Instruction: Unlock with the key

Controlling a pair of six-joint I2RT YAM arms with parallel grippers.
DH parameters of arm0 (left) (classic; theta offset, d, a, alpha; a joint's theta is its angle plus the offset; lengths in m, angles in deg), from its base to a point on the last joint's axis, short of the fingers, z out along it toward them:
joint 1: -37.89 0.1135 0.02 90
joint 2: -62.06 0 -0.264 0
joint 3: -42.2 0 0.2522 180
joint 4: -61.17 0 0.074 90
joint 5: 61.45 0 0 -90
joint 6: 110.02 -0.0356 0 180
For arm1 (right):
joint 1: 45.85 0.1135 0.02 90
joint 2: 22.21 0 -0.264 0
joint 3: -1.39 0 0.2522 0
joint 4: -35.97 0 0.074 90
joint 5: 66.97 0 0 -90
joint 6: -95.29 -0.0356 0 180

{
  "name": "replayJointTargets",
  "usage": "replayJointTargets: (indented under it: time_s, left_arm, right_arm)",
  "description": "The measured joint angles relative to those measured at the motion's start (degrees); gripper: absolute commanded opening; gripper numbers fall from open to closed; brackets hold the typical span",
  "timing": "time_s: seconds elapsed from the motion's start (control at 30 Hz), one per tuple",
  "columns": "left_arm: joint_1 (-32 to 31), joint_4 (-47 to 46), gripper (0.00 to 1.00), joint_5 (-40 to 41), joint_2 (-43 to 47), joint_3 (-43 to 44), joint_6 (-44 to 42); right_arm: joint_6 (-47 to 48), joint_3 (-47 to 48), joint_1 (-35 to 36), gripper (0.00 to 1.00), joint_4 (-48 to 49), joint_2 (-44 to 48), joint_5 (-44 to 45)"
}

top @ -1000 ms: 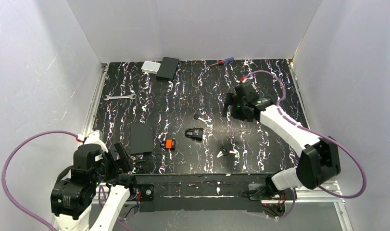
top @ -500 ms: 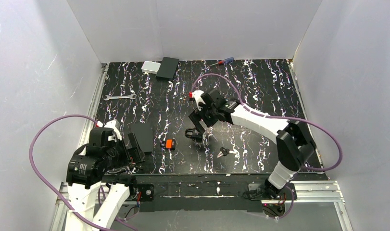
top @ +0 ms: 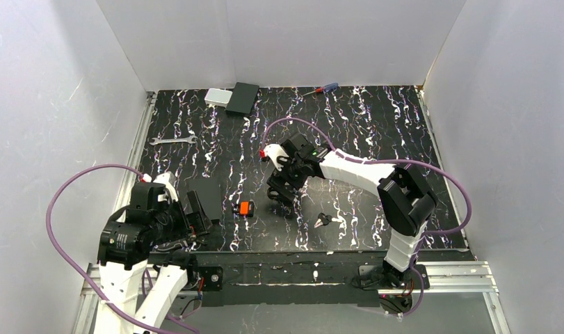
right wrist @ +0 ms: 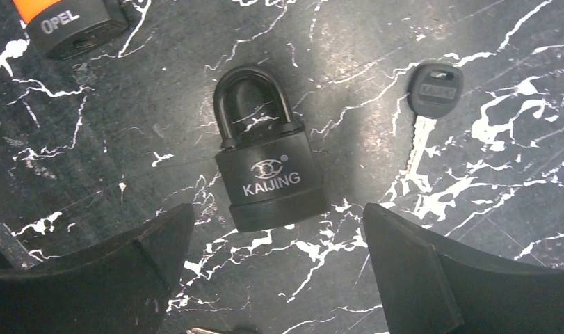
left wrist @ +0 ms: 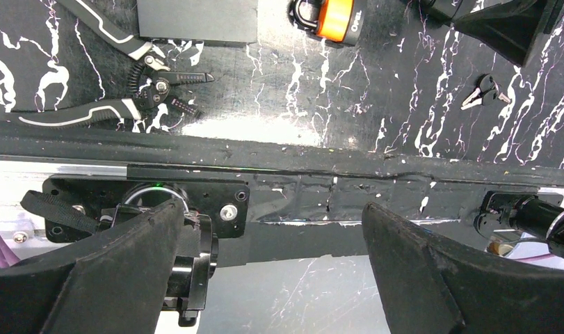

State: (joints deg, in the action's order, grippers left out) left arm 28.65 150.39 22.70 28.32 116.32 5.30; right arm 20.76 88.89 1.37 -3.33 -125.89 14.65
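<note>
Right pincer (right wrist: 277,209) spread wide, empty, straddling the padlock (right wrist: 268,177) mid-frame, probably to brace it on the desk (top: 376,125). Left pincer (left wrist: 273,209) wide, empty, high over the near rail. Key (right wrist: 430,97) lies loose upper right, just beside the padlock

Dark-headed key (right wrist: 430,103) lies flat beside the black padlock (right wrist: 268,174).
</note>
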Motion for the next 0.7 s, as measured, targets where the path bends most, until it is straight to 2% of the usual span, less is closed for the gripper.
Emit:
replayJointTargets:
  time_s: [0.23, 0.37, 0.5, 0.63, 0.7]
  left_arm:
    - [0.0, 0.0, 0.99, -0.8, -1.0, 0.0, 0.0]
    - [0.0, 0.0, 0.99, -1.0, -1.2, 0.0, 0.0]
    - [0.0, 0.0, 0.99, -1.1, -1.2, 0.0, 0.1]
    - [0.0, 0.0, 0.96, -1.3, -1.2, 0.0, 0.5]
    - [0.0, 0.0, 0.95, -1.5, -1.2, 0.0, 0.5]
  right_arm:
    - [1.1, 0.0, 0.2, 1.00, 0.2, -1.8, -1.2]
    - [0.6, 0.0, 0.3, 1.00, 1.6, -2.5, 0.9]
    - [-2.1, 0.0, 0.3, 1.00, 7.0, -2.4, 3.7]
    - [-5.2, 2.0, 0.3, 1.00, 9.5, -2.6, 7.3]
    - [-6.4, 4.4, 0.3, 0.95, 9.6, -3.7, 9.6]
